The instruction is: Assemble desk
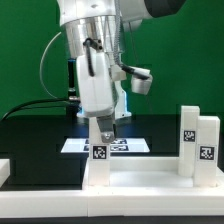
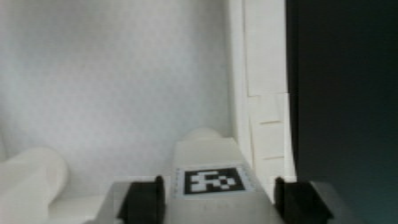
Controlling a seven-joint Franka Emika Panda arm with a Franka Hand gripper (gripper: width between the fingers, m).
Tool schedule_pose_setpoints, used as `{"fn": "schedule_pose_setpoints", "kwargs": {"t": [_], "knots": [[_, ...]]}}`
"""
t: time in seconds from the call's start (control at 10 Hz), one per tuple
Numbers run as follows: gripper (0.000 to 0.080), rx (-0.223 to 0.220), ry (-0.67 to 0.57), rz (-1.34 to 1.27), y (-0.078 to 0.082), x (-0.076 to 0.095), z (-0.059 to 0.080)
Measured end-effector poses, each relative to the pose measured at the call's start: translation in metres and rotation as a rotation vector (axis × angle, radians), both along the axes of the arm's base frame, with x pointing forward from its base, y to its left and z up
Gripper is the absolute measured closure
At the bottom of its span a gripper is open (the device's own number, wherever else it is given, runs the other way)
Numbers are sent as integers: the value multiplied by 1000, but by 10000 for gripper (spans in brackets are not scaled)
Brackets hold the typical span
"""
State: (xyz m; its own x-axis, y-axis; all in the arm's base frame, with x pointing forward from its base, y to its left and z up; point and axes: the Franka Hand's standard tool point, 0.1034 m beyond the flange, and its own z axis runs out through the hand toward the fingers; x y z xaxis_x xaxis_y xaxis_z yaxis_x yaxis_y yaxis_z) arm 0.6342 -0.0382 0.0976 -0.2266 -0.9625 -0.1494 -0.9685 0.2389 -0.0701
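The hand (image 1: 100, 136) points straight down from the white arm (image 1: 95, 60) and pinches a square white leg (image 1: 99, 152) of the model desk. Its two black fingers (image 2: 139, 205) sit close against opposite sides of the leg, neither spread wide nor pressed together. In the wrist view the leg (image 2: 214, 178) fills the gap between the fingers, and its black-and-white tag faces the camera.

Directly under the hand lies the model's flat white top (image 1: 150, 185), a wide rimmed panel resting on the black work desk (image 1: 30, 135). The held leg stands upright, and its lower end reaches the top's surface near one raised edge. I cannot tell whether it is seated in the panel or only touching it. In the wrist view the pale surface of the top (image 2: 107, 90) stretches away beyond the fingertips, and its rim (image 2: 263, 90) runs alongside the leg, with the dark desk surface beyond it. A rounded white shape (image 2: 36, 185) beside one finger is too blurred to name.

Well away from the hand, toward the exterior view's right, two more tagged legs stand upright on the far end of the top. One of them (image 1: 187, 125) is taller in the picture than the other (image 1: 207, 142), and they stand just beside each other. Behind the hand, flat on the black desk, lies the marker board (image 1: 130, 146).
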Motion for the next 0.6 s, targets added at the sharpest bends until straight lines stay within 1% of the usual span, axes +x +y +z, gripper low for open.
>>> {"fn": "schedule_pose_setpoints", "kwargs": {"t": [0.3,0.4,0.5,0.6], "knots": [[506,0,5,-28,-2,-1,0],[418,2,4,-31,-1,0,0],[280,1,4,-25,0,0,0],[191,0,2,-18,-1,0,0]]}}
